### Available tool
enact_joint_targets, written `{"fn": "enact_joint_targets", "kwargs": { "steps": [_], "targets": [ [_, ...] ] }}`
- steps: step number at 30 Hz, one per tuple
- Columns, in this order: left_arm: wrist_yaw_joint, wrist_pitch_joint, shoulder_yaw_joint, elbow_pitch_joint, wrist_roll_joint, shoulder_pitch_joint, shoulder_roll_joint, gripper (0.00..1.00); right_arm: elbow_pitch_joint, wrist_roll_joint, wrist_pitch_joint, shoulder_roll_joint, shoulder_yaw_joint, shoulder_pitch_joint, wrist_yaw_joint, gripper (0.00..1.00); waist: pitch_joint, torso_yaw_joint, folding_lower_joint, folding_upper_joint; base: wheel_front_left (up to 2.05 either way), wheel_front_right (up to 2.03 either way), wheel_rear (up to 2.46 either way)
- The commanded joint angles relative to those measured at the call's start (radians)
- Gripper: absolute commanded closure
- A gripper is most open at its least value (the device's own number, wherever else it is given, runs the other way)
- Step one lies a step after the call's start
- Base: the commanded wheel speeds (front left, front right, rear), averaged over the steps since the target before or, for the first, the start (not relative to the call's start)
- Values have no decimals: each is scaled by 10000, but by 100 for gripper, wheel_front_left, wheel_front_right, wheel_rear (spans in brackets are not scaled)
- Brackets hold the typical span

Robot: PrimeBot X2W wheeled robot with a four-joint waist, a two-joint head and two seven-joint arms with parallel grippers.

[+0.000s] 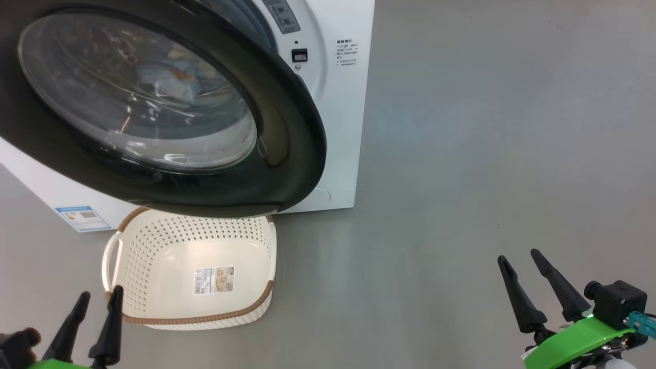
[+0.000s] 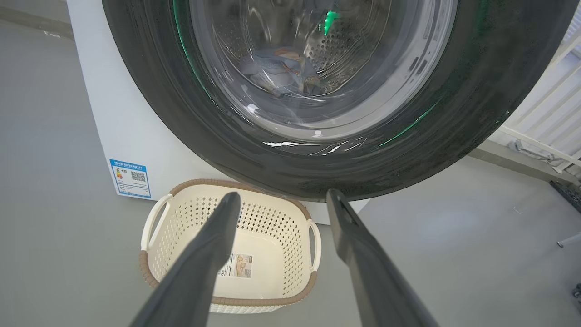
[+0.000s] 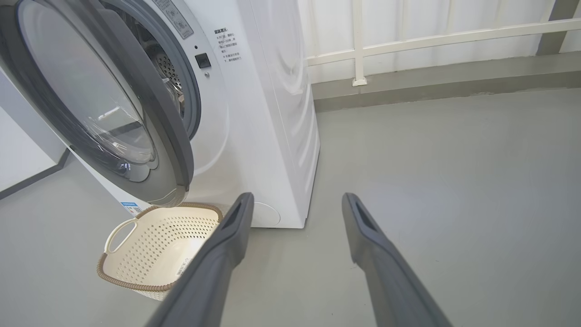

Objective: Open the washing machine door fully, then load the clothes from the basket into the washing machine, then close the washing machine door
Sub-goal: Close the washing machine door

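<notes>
The basket (image 1: 154,246) sat empty on the near floor (image 1: 461,154), the clothes (image 2: 277,68) lay inside the washing machine (image 1: 346,128) behind the half-shut washing machine door (image 1: 292,118), and with left gripper (image 1: 101,292) and right gripper (image 1: 518,255) both spread and empty, a push to latch it looked next.

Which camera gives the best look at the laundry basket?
The head view: the basket lies almost whole, empty, label visible, only its far rim hidden by the door. In both wrist views a finger crosses it.
</notes>
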Motion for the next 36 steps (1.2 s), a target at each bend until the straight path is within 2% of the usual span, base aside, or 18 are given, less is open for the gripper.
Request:
{"fn": "enact_joint_targets", "kwargs": {
  "steps": [1,10,14,18,26,27,28,29,31,36],
  "targets": [
    [-31,-122,652,-245,424,-128,193,0,-244,80,-49,-133,69,125,14,0,3,4,0,-1,0,0,0],
    [-31,-123,2422,-805,3290,536,-1400,0,-254,32,-49,-72,5,145,14,0,54,71,0,-1,0,0,0],
    [-31,-123,2872,-988,4286,734,-2029,0,-219,18,-49,-38,44,140,14,0,50,103,0,-1,0,0,0],
    [-31,-123,3065,-1015,4613,813,-2345,0,-198,30,-49,-45,81,132,14,0,33,126,0,-1,0,0,0],
    [-31,-123,3024,-1071,4831,778,-2423,0,-236,80,-49,-57,30,63,14,0,-9,230,0,-1,0,0,0],
    [-31,-124,2977,-1094,4844,755,-2452,0,-258,118,-49,-45,41,33,14,21,-29,305,0,-1,0,0,0],
    [-31,-124,2942,-1100,4849,739,-2468,0,-270,144,-49,-45,83,-2,14,57,-38,357,0,-1,0,0,0],
    [-31,-124,2942,-1100,4849,739,-2468,0,-270,144,-49,-45,83,-2,14,57,-38,357,0,-1,0,0,0],
    [-31,-124,2845,-1100,4855,702,-2490,0,-310,182,-49,-35,166,-119,14,98,-44,473,0,-1,0,0,0],
    [-31,-124,2625,-1178,4874,662,-2592,0,-385,267,-49,46,513,-643,14,100,-56,865,0,-1,0,0,0]
  ]
}}
